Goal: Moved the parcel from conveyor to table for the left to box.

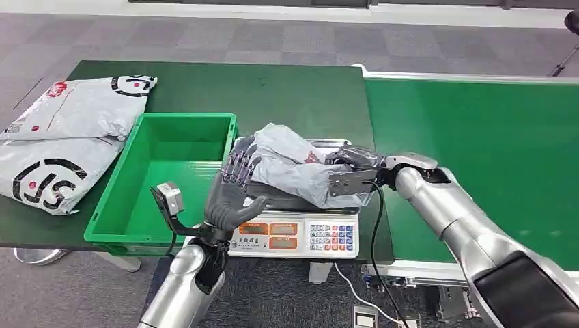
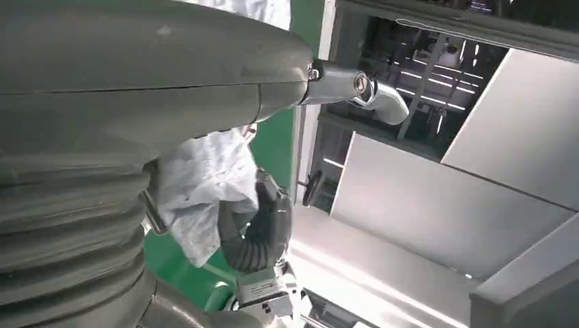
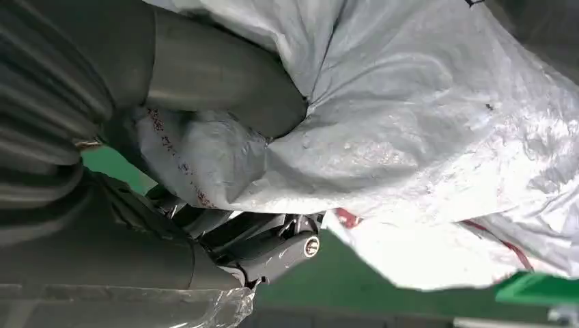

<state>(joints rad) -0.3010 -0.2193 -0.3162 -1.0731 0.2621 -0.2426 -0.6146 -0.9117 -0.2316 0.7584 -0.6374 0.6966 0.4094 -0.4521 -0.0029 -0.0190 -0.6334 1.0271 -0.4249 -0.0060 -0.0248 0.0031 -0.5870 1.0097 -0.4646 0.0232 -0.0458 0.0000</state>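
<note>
A crumpled grey parcel lies on the tray of a white weighing scale at the front of the dark green table. My right hand grips the parcel's right end; in the right wrist view its thumb presses into the grey plastic. My left hand stands at the parcel's left end, fingers upright against it and thumb spread apart. The left wrist view shows the parcel with the right hand behind it.
A green plastic bin stands just left of the scale. Two grey printed parcels lie at the table's left end. The green conveyor belt runs along the right. A cable hangs from the scale's front.
</note>
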